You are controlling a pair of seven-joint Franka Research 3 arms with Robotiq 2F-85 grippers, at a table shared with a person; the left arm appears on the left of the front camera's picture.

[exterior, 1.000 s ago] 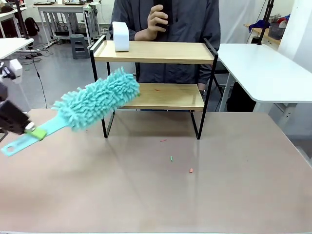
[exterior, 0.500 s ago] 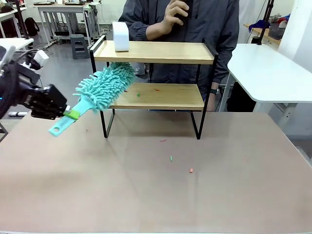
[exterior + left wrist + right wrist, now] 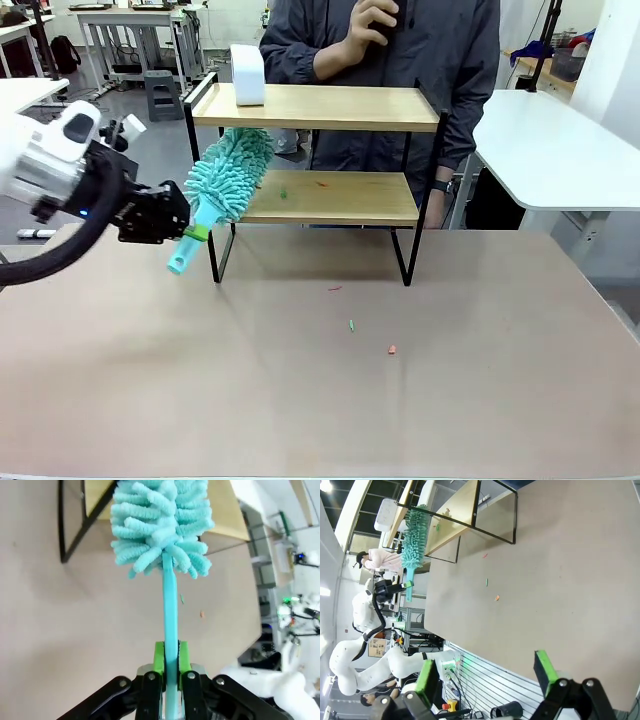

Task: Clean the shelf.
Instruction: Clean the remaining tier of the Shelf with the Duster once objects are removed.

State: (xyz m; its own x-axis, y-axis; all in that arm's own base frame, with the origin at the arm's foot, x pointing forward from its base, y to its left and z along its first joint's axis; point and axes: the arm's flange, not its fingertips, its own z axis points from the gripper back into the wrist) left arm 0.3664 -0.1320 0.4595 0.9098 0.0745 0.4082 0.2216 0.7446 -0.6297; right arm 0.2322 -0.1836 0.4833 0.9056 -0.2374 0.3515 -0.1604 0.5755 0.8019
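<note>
Pinching the thin handle of the fluffy teal duster [image 3: 228, 172] tight with the left tool [image 3: 185, 236], green pads pressed on both sides. Had its fluffy head up at the left end of the shelf [image 3: 330, 108], just under the top board. Had the shelf standing by the far edge of the table [image 3: 420, 400], a bit left of the middle. Had the right tool [image 3: 485, 669] spread wide, with nothing in it.

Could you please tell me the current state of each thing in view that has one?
shelf: upright on the table, small scraps on its lower board.
duster: tilted, head between the shelf's boards at their left end.
left gripper: shut on the duster's handle.
right gripper: open, holding nothing.
white box: upright on the shelf's top board, left end.
</note>
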